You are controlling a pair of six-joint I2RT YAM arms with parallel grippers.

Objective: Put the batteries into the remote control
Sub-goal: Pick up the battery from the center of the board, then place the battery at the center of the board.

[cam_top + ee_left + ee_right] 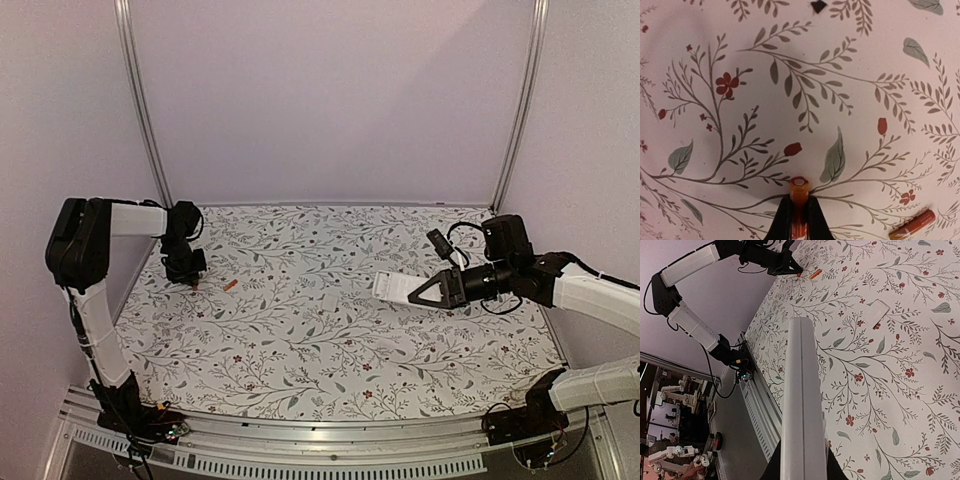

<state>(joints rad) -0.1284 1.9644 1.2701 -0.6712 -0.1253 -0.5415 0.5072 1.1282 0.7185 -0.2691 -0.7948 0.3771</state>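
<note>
My left gripper (192, 283) is down at the table's far left, shut on one orange-red battery (799, 192) that pokes out beyond the black fingertips (782, 220). The other battery (913, 228) lies on the cloth just to its right (232, 286). At the right, my right gripper (413, 291) holds the white remote control (391, 286) by one end, above the table and pointing left. The right wrist view looks along the remote's narrow edge (800, 390), with the jaws shut on it. The remote's small white cover (331, 301) lies flat on the cloth between the arms.
A floral-patterned cloth (330, 360) covers the table. Plain walls with metal rails (140, 100) close in the back and sides. A metal rail (330, 440) runs along the near edge by the arm bases.
</note>
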